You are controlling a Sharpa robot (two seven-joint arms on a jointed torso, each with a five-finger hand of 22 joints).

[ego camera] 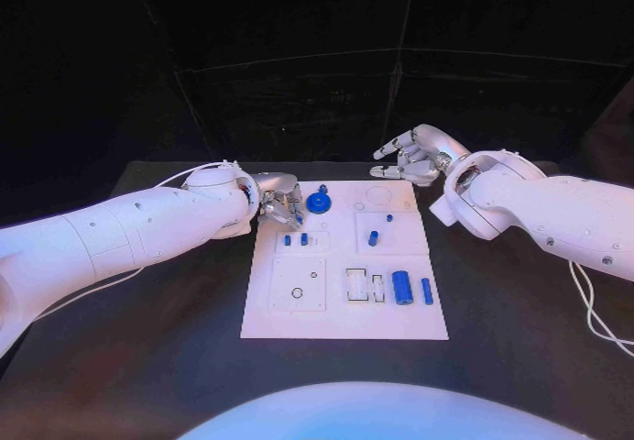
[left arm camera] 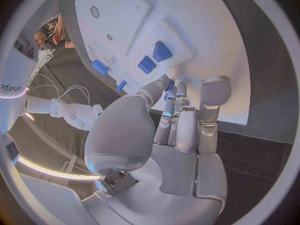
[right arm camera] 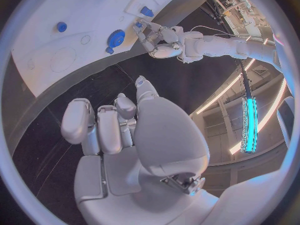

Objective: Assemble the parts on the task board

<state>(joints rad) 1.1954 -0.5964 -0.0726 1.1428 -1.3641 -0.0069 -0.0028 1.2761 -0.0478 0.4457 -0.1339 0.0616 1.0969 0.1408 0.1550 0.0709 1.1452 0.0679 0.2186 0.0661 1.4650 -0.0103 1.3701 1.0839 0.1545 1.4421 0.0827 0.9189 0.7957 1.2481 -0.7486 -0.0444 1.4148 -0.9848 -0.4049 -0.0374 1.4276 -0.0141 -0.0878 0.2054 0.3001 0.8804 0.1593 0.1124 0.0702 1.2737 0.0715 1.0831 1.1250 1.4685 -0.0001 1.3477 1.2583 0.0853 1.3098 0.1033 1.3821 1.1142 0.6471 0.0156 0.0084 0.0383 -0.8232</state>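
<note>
Board (ego camera: 344, 321), white and flat, sits mid-table with its long side running away from the robot. At its far left corner the left hand (ego camera: 278, 203) reaches in, fingers bent down over the board's edge; the wrist view shows the fingertips (left arm camera: 169, 92) close around a small blue bit, though I cannot tell whether they actually grip it. Just right of that hand stands a round blue knob (ego camera: 319, 201), close to the fingers but apart from them as far as I can see. Nearer the robot, two short blue pegs (ego camera: 295, 240) stand side by side in the left panel. Further right, a tiny blue peg (ego camera: 390, 218) and a slightly larger one (ego camera: 373, 238) sit in the middle panel. Toward the near right corner a fat blue cylinder (ego camera: 401, 287) lies beside a thinner blue bar (ego camera: 427, 291), both lengthwise. Beyond the board's far right corner the right hand (ego camera: 415, 156) hovers over the black table, fingers spread and loosely curved, holding nothing, well clear of every part.
</note>
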